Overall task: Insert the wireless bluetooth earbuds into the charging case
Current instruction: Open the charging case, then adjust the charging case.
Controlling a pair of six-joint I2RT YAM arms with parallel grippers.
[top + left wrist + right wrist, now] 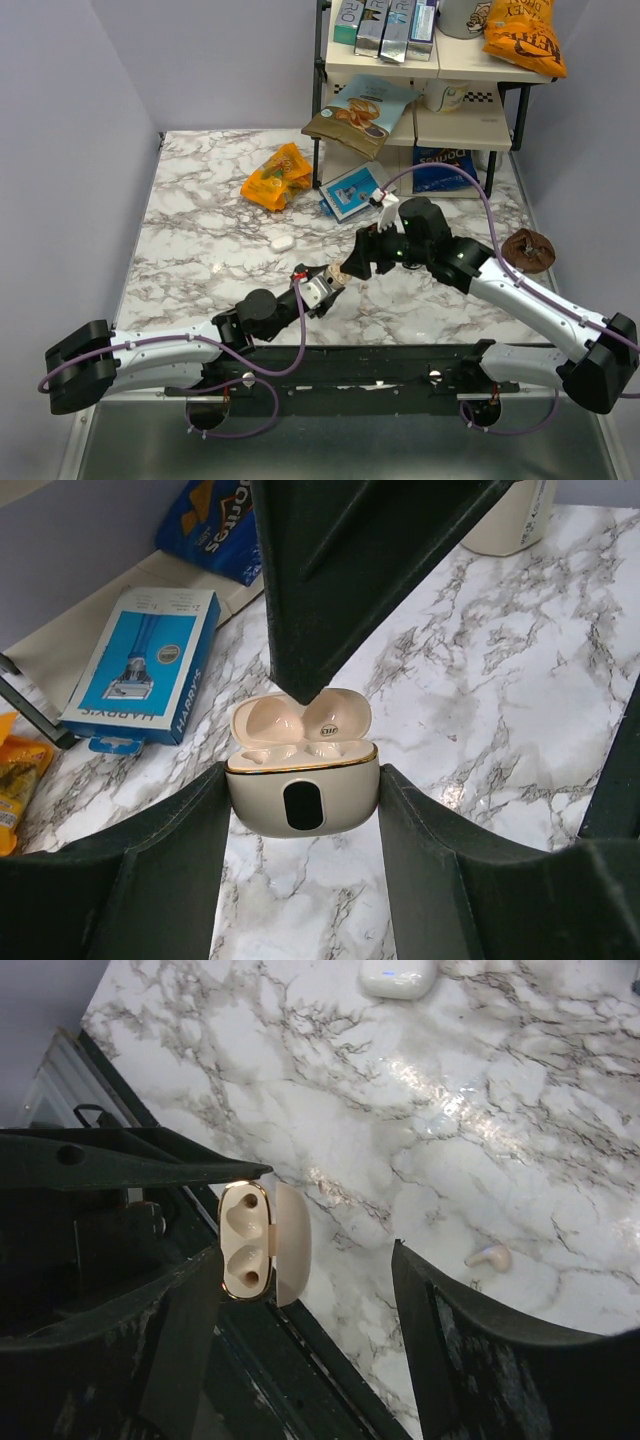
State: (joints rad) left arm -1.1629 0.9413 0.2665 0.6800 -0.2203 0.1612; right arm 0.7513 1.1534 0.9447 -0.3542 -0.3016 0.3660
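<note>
My left gripper [325, 285] is shut on the cream-beige charging case [336, 272], gripping its two short ends just above the table. The case [303, 790] has its lid open and both wells empty; it also shows in the right wrist view [243, 1240]. My right gripper [357, 258] is open and empty, right over the case, one fingertip [305, 685] at the open lid. In the right wrist view the right gripper [305, 1250] straddles the lid. One cream earbud [490, 1257] lies on the marble beside the right finger. No other earbud is in view.
A white rounded object [282, 241] lies farther out on the marble [398, 975]. An orange snack bag [277, 176], a blue Harry's box [352, 192] and a shelf rack [420, 70] stand at the back. A brown disc [527, 250] lies at the right.
</note>
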